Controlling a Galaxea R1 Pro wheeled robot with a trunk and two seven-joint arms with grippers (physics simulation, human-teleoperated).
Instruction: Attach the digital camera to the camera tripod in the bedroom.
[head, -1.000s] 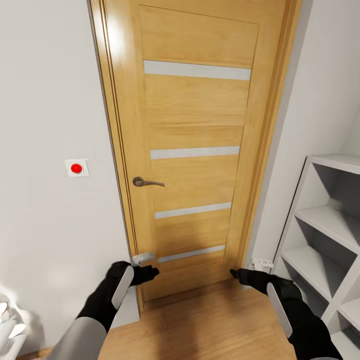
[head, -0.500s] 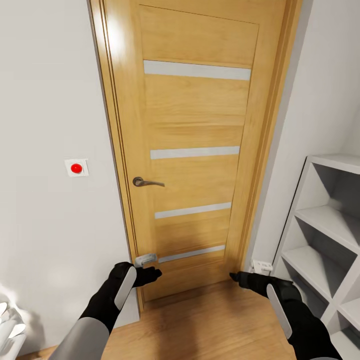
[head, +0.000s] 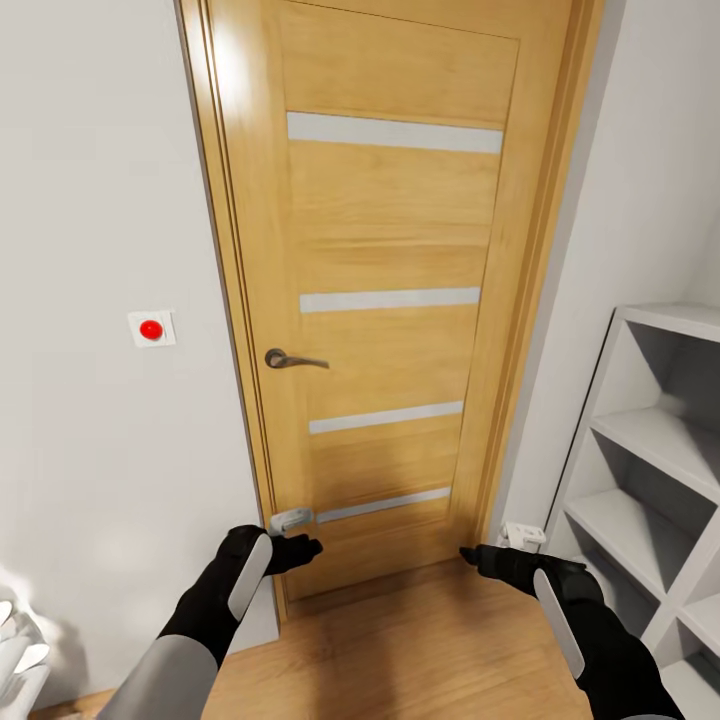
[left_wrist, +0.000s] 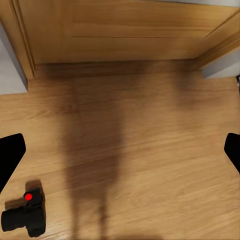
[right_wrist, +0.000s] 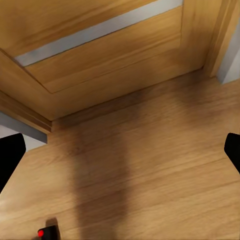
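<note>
Digital camera (left_wrist: 25, 216) lies on floor; left gripper (head: 300, 549) and right gripper (head: 478, 556) reach forward, spread, empty.

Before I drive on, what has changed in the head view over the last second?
The left gripper edged slightly down and right, and the right gripper dropped a little. The view tilted a touch: the door and its handle sit marginally higher in frame, a camera move. Both grippers stayed open and empty; the digital camera lies on the floor.
</note>
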